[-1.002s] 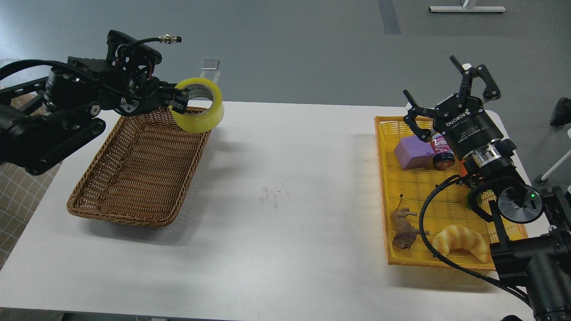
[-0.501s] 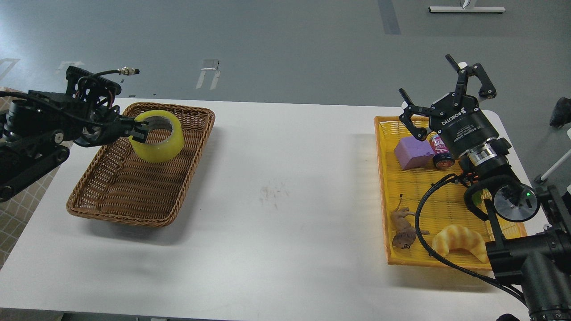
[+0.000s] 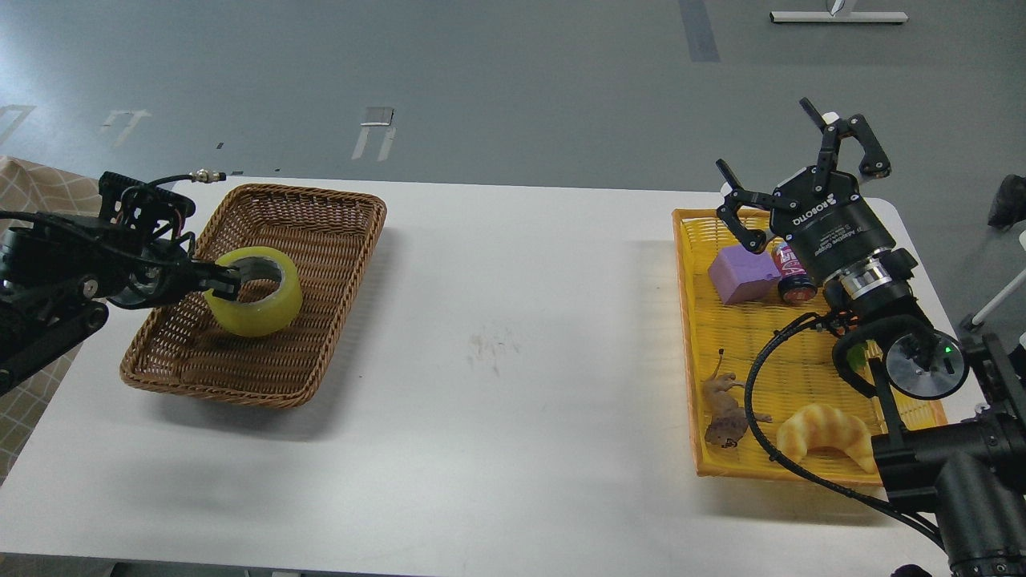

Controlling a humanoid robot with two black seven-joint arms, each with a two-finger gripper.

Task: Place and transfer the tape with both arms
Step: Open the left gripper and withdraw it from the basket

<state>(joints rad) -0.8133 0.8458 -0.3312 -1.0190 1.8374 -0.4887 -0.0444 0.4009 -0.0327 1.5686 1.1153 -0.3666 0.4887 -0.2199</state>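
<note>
- tape (image 3: 253,303): yellowish translucent roll, core opening facing up and slightly toward camera, sitting low inside the brown wicker basket (image 3: 321,216), in its left-middle area. Can't tell if the roll's underside is touching the basket floor or is just above it.
- left gripper (image 3: 231,282): comes in from the left over the basket's left rim, fingers clamped on the roll's left wall, with one fingertip reaching into the core opening.
- left arm (image 3: 56,280): runs low and nearly horizontal from the left edge; black cables and a silver connector stick up above the wrist.
- brown wicker basket: rectangular, on the left part of the white table (image 3: 513,336), angled a little; only the tape shows in it.
- right gripper (image 3: 789,180): raised above the far end of the yellow tray (image 3: 689,344), fingers spread apart and pointing up and away, holding nothing. ROBOTIQ lettering is visible on the body.
- right arm (image 3: 954,473): enters from the lower right corner, with a green light on at the wrist joint; a black cable loops over the tray.
- yellow tray: on the right side of the table, well apart from the basket.
- tray contents: purple block (image 3: 743,274) at the far end, a red-labelled can (image 3: 793,276) lying just beside it, a brown toy animal (image 3: 725,413) near the front-left, and a croissant toy (image 3: 826,433) beside it at the front.
</note>
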